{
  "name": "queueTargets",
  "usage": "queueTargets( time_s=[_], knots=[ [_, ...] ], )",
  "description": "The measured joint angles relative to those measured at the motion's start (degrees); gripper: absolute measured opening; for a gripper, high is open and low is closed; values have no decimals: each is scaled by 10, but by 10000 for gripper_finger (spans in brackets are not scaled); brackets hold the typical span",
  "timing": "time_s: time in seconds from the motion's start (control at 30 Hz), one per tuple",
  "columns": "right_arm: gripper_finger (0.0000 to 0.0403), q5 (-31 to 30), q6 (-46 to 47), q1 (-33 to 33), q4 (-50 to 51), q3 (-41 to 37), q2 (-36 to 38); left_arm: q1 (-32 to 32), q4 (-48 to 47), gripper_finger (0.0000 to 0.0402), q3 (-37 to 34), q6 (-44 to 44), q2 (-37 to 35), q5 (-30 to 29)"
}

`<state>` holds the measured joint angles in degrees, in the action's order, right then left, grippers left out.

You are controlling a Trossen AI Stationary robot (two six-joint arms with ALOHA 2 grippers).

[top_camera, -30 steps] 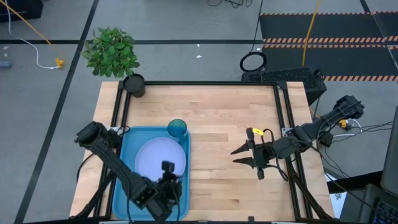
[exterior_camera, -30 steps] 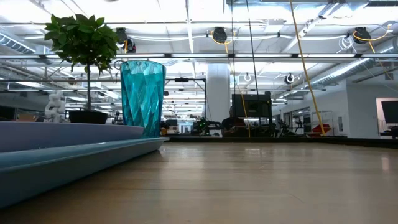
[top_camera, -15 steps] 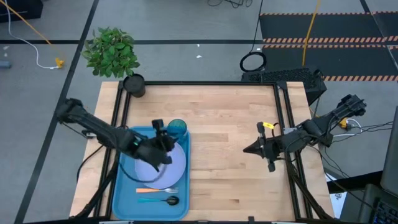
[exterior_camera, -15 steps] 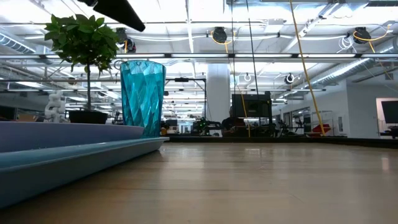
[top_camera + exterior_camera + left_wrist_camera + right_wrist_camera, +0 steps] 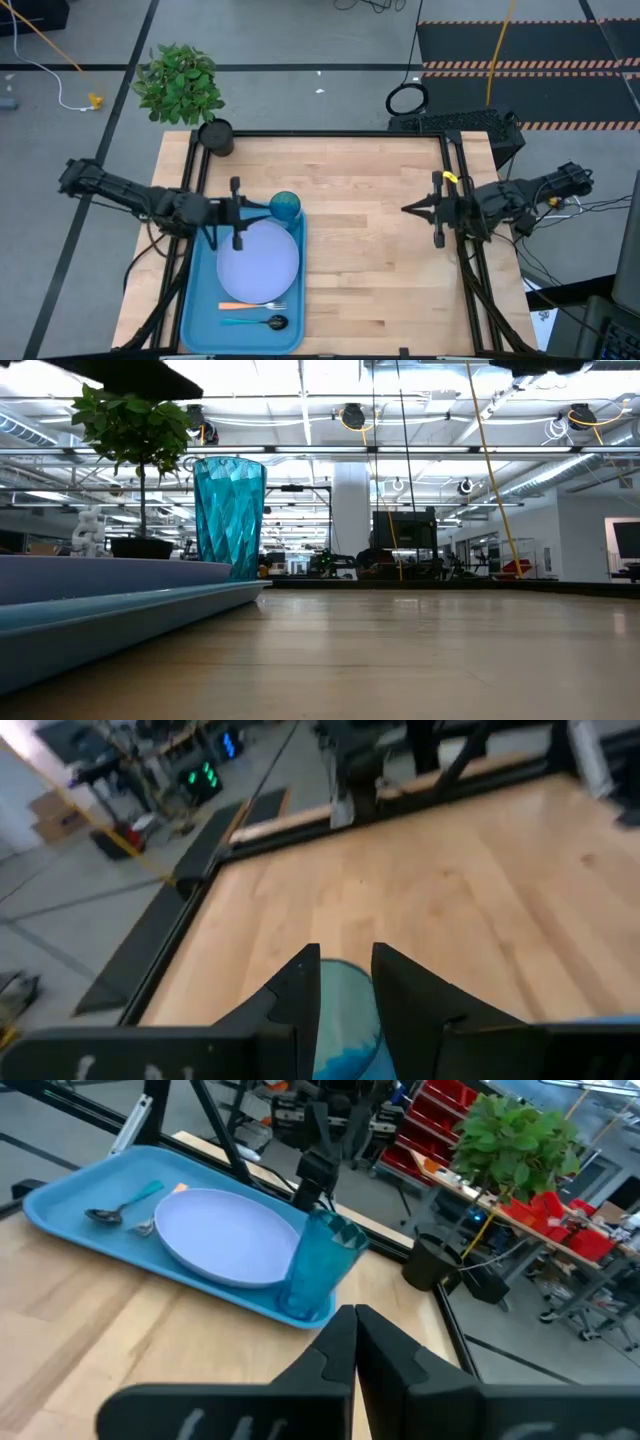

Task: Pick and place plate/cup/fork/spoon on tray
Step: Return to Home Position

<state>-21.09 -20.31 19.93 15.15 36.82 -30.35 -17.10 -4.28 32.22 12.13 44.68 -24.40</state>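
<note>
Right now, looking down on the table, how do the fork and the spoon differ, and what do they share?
The fork has an orange handle and silvery tines; the spoon has a light blue handle and a dark bowl. The fork lies beside the plate, the spoon nearer the rim of the tray. Both lie flat on the tray, parallel, handles toward the left arm's side.

A green plant [image 5: 178, 82] in a black pot [image 5: 216, 137] is seen at one corner of the wooden table [image 5: 370, 250]; black mats [image 5: 520, 45] are laid beyond it.
</note>
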Motion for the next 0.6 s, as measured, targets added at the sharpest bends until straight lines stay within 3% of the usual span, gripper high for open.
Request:
queueTargets(
  time_s=[0.27,0.6],
  knots=[
    [0,22,0,-42,-4,-55,51,38,88,97,-111,17,-108,65],
    [0,34,6,-79,-6,-92,66,82,116,97,-203,-23,-192,145]
  ],
)
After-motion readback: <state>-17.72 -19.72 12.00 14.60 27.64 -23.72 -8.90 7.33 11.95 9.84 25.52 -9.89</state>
